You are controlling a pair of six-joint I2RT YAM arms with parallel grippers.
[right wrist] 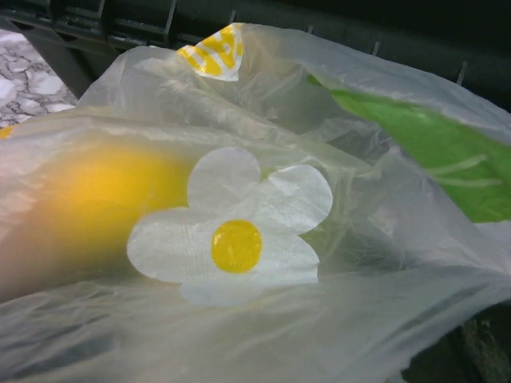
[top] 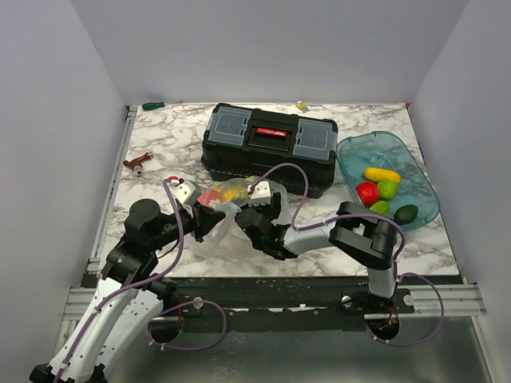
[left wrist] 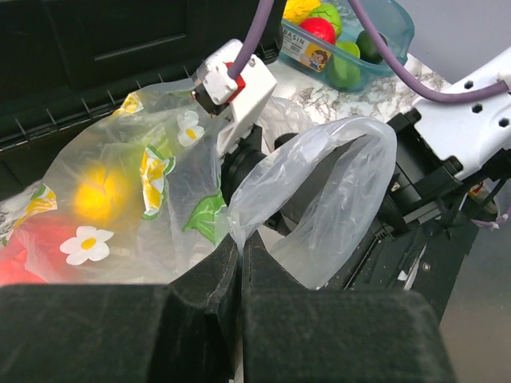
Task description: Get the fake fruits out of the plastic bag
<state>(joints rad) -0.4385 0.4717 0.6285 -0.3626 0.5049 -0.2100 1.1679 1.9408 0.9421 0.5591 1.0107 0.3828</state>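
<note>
The plastic bag (top: pixel 227 201), clear film printed with flowers and leaves, lies in front of the black toolbox. A yellow fruit (left wrist: pixel 96 195) and a red fruit (left wrist: pixel 20 251) show through it. My left gripper (left wrist: pixel 238 241) is shut on a pinch of film at the bag's handle loop (left wrist: pixel 343 183). My right gripper (top: pixel 247 198) is pushed against the bag from the right. In the right wrist view film covers its fingers, with the yellow fruit (right wrist: pixel 104 199) behind the film. A yellow (top: pixel 382 174), a red (top: pixel 367 192) and green fruits (top: pixel 389 189) lie in the blue tray (top: pixel 423 179).
The closed black toolbox (top: pixel 267 148) stands right behind the bag. A small brown tool (top: pixel 137 163) lies at the left, a green-handled item (top: pixel 152 104) and a small yellow object (top: pixel 302 104) at the back edge. White walls enclose the marble table (top: pixel 319 263).
</note>
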